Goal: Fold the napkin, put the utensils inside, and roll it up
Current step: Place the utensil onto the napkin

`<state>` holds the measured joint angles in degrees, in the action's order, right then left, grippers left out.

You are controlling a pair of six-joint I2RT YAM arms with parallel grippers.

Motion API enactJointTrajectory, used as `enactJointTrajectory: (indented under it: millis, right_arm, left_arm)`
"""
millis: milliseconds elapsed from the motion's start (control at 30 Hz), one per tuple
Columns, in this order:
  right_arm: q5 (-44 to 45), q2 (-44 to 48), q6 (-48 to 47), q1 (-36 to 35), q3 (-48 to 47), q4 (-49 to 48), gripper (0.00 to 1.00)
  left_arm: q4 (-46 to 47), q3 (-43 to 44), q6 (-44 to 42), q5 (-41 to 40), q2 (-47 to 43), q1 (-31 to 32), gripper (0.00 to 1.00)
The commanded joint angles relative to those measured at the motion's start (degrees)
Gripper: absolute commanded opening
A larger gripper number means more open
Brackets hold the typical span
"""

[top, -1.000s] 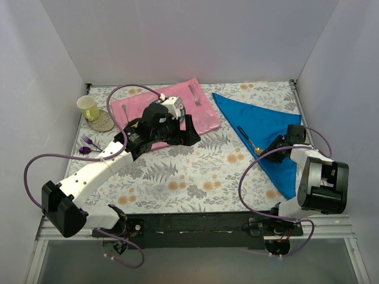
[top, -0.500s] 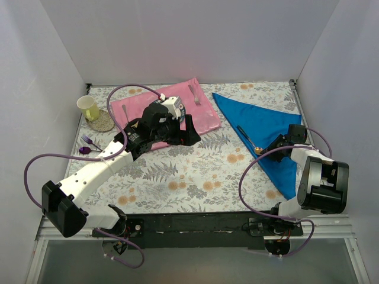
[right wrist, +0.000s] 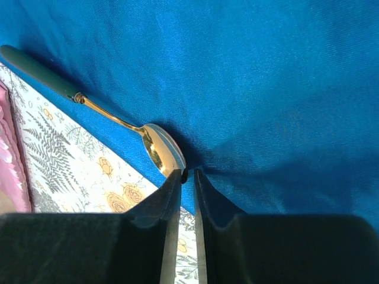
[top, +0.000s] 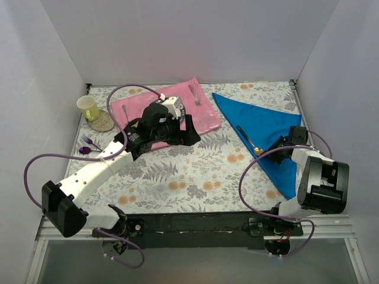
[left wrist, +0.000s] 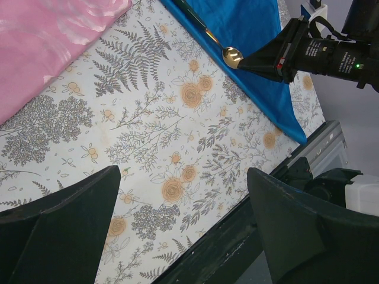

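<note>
Top view, 12 o'clock = far wall

- napkin (top: 266, 125): blue, folded to a triangle, flat on the floral tablecloth (top: 195, 171) at about 3 o'clock of table centre; long point runs toward 5 o'clock
- spoon (top: 249, 139): lies on the napkin's 9 o'clock edge, dark handle toward 11 o'clock, gold bowl toward 5 o'clock, right at the cloth's hem
- right gripper (top: 272, 146): low over the napkin, at 3 o'clock of the bowl. In its wrist view the fingers (right wrist: 170, 204) are drawn in to a thin slit and their tips meet the bowl's rim; whether they pinch the rim or only touch it, cannot tell
- left gripper (top: 188, 137): above the 6 o'clock edge of the pink placemat (top: 204, 115), well apart from the napkin. Its own camera shows the jaws spread wide, nothing between them, floral cloth below
- silver fork (top: 193, 93) on the placemat, toward 12 o'clock
- yellow cup (top: 87, 107) on a round coaster at 10 o'clock
- purple fork and spoon (top: 89, 145) at 9 o'clock, near the left wall
</note>
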<state>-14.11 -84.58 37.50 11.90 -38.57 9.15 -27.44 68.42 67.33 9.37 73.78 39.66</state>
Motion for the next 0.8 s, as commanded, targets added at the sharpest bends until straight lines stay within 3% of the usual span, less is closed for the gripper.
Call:
enactJointTrajectory:
  millis: [0,200,333,567,600,767]
  right_arm:
    - [-0.5,1.3,-1.5,0.3,-0.7,1.1,0.31]
    - [0.7,5.1,-5.5,0.3,-4.7,9.0,0.57]
    - [4.4,11.4,-9.9,0.2,-7.5,16.2,0.65]
    - [9.2,19.0,-17.0,-5.6,-11.3,24.3,0.68]
    - [9.7,20.5,-17.2,-8.2,-11.4,24.8,0.68]
    - [6.4,25.8,-16.4,-13.9,-9.6,24.8,0.68]
  left_arm:
    - [-0.2,1.5,-0.5,-0.8,-0.7,0.2,0.89]
    - [0.3,1.9,0.4,-1.3,0.9,0.2,0.91]
    - [2.4,3.3,2.9,-1.5,4.8,-0.1,0.92]
    - [10.1,12.6,9.0,-1.6,22.4,-0.6,0.65]
    - [11.0,14.3,9.5,-2.1,24.9,-0.6,0.57]
    - [16.7,24.6,10.2,-7.4,39.9,-0.7,0.41]
